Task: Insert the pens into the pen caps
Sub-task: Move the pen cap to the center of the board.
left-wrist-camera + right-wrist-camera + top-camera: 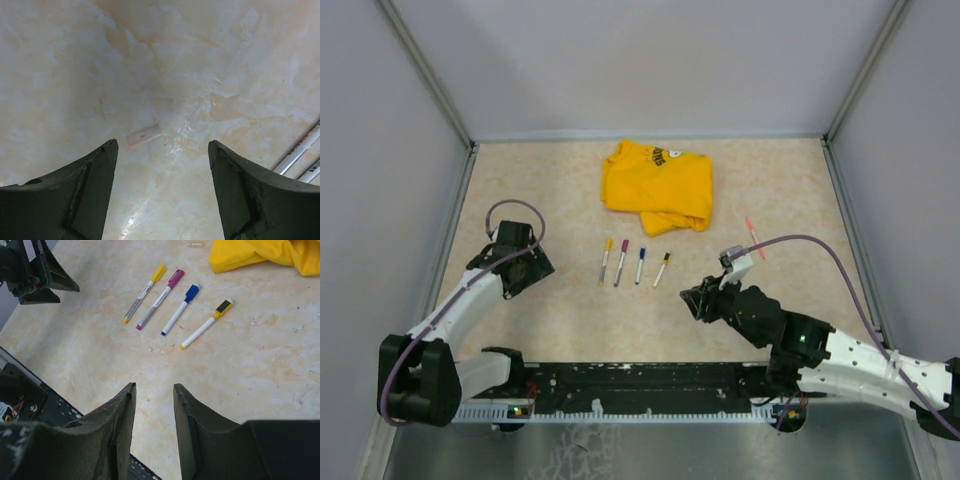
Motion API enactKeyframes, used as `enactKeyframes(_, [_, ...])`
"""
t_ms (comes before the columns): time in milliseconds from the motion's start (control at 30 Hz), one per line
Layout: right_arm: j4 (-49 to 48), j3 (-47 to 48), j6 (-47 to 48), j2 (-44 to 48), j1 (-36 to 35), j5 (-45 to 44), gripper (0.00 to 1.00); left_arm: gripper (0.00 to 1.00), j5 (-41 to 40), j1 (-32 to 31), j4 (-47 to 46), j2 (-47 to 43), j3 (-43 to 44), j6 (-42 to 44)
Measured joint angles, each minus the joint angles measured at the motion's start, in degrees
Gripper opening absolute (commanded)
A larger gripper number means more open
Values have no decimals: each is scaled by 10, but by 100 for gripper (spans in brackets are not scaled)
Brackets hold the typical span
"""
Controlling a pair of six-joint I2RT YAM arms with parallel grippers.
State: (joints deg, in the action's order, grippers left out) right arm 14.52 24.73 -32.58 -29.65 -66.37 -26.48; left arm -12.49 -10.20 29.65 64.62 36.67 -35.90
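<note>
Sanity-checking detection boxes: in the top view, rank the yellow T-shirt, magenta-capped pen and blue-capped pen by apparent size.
1. yellow T-shirt, by far.
2. magenta-capped pen.
3. blue-capped pen, only slightly shorter; the two pens are nearly alike.

No wording reads clearly. The yellow T-shirt (655, 185) bears dark lettering - folded over, too small to make out - and the pens (177, 311) carry illegible fine barrel print.
</note>
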Motion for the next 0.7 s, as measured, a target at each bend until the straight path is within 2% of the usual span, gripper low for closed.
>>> enactKeyframes(400, [0, 0, 1, 3, 0, -4, 37, 79, -7, 11, 5, 66, -3, -35])
enactKeyframes(700, [0, 0, 3, 3, 0, -6, 37, 71, -19, 11, 23, 93, -1, -66])
